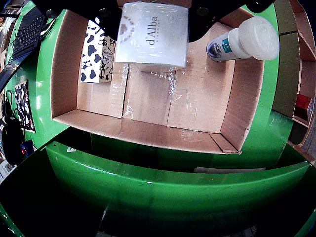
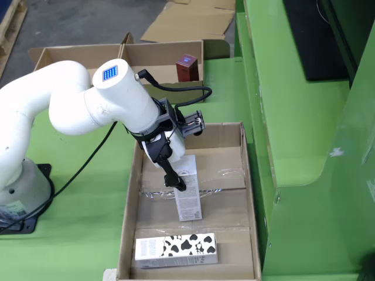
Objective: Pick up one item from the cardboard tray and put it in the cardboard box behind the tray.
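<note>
Holding the white d'Alba box [image 2: 188,188] above the floor of the cardboard tray [image 2: 249,193], the tool [image 2: 177,186] stood clamped on it, a dark finger pressed against the box's side in the fixed view. In the riding view the same carton filled the top centre, right under the tool, its printed face turned to the lens. It seemed lifted clear of the tray floor, though neither view showed the gap plainly.

The step in hand looked like the carry. Done well, that meant raising the box straight until it cleared the tray's walls, then swinging it toward the cardboard box [image 2: 117,55] at the far end of the green worktop [image 2: 88,222], keeping the grip square so the carton did not swivel.

The carton's long axis ran roughly along the tray's length in the fixed view, tilted a little. A cow-print carton [image 2: 176,249] lay crosswise near the tray's close end, and a white bottle [image 1: 247,43] stood near one wall.
</note>
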